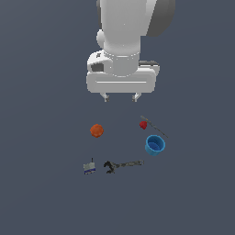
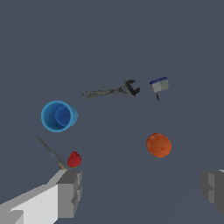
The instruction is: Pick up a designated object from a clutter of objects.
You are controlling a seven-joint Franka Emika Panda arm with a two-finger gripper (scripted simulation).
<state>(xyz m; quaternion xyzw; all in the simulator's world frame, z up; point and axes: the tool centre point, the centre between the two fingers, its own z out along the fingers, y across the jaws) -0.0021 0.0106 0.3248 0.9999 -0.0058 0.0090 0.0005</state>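
The orange-red ball lies on the grey floor at the exterior view's left and also shows in the wrist view. My gripper hangs above the clutter, open and empty, its fingers wide apart. The ball lies below it and toward the exterior view's left, apart from the fingers. Around it lie the blue cup, the small red piece, the thin rod, the dark wrench and the small grey-blue box.
In the wrist view the blue cup, red piece and rod lie on one side. The wrench and box lie farther off. All rest on a flat dark grey floor.
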